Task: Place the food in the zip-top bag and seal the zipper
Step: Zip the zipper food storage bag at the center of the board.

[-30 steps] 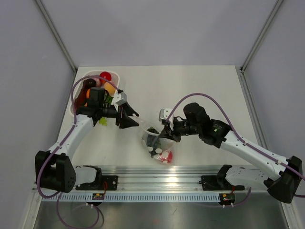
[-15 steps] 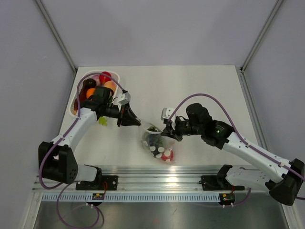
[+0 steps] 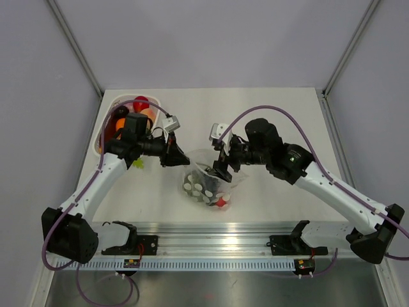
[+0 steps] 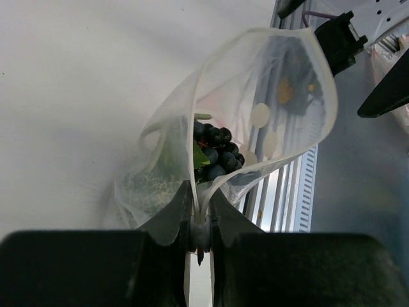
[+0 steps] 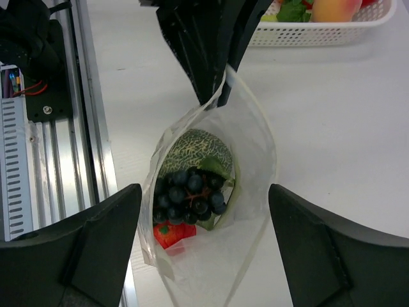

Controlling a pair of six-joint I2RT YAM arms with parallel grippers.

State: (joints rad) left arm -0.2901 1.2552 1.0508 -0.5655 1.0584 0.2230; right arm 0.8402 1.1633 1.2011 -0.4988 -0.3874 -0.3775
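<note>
Left wrist view has the left gripper (image 4: 200,222) clamped tight on one corner of the zip-top bag (image 4: 291,96), a thin fold of clear plastic pinched between its fingers. From that pinch the bag billows away with its mouth gaping, the zipper (image 4: 268,32) curving unsealed around the opening. Dark grapes (image 4: 216,155) sit just beyond the pinch, deep inside, with a netted green melon (image 4: 150,188) beside them.

In the right wrist view the same load shows from the other end: a red piece (image 5: 171,234) lies nearest that camera. The right gripper (image 3: 223,169) stands with its fingers (image 5: 102,246) spread wide, closed on nothing, the bag's mouth lying between them.

From above, the bag hangs between the two grippers near the front middle of the table (image 3: 268,115). A white tray (image 3: 101,133) at the far left holds a red ball (image 3: 141,102) and other pieces, partly hidden behind the left arm.
</note>
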